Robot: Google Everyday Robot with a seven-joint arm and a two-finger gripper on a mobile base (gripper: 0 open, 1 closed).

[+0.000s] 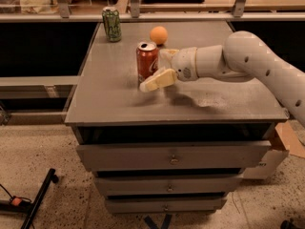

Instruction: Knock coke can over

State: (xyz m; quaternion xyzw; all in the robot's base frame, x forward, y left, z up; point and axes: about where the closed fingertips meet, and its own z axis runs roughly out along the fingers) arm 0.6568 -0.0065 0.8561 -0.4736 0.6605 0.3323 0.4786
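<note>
coke can: stands up, upper middle of frame, on surface | end effector: fingers spread, holding nothing, just right of can | tip: push near the top, sideways, so it falls.

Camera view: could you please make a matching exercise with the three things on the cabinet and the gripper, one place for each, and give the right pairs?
Things:
1. coke can
2. green can
3. orange
4. gripper

Places:
A. back left corner of the cabinet top
B. reaching in from the right, open, right next to the coke can
C. near the back edge, about the middle
D. standing upright, just in front of the orange

Pairs: 1-D, 2-A, 3-C, 4-B
</note>
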